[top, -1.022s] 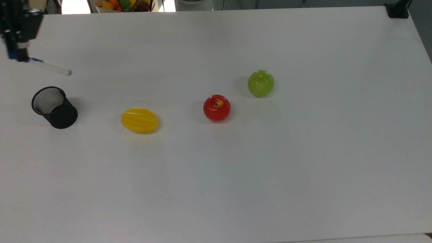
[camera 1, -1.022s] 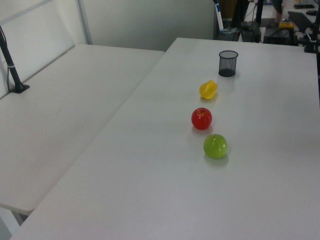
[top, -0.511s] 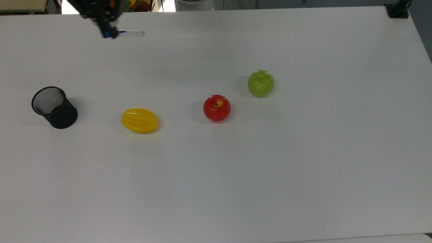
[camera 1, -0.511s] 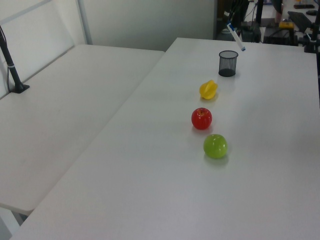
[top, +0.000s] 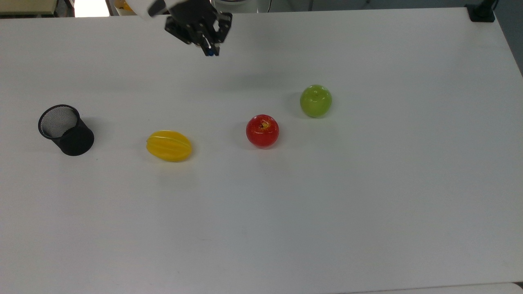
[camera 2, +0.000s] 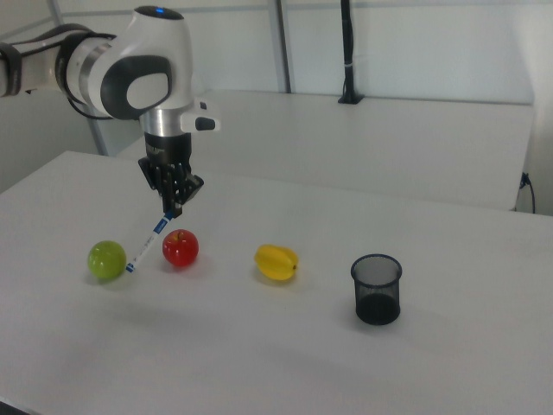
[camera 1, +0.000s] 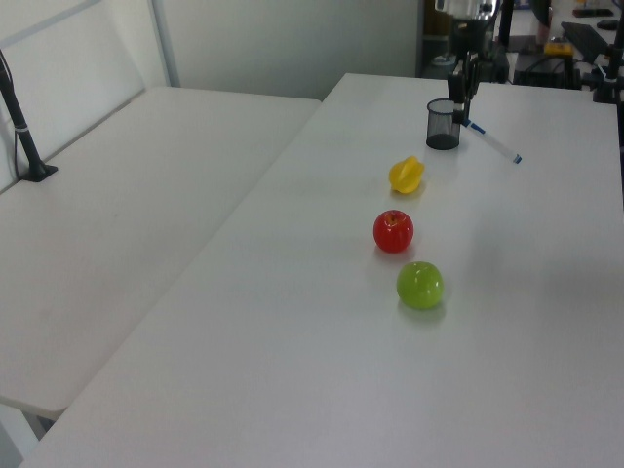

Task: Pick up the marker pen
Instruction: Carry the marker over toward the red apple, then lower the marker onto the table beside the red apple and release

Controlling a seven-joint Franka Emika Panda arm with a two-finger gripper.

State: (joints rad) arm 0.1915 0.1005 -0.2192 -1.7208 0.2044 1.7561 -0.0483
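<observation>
Smooth white table (top: 367, 204) carries a black mesh cup (top: 65, 130), a ribbed yellow fruit (top: 169, 145), a glossy red apple (top: 262, 130) and a green apple (top: 316, 101) in a loose row. Above it, the gripper (camera 2: 173, 205) pinches the slim white-barrelled marker pen (camera 2: 147, 244) by its blue capped end, the barrel slanting down clear of the tabletop.

White table (top: 367, 204) bears mesh cup (top: 65, 130), starfruit (top: 169, 145), two apples (top: 262, 130).
</observation>
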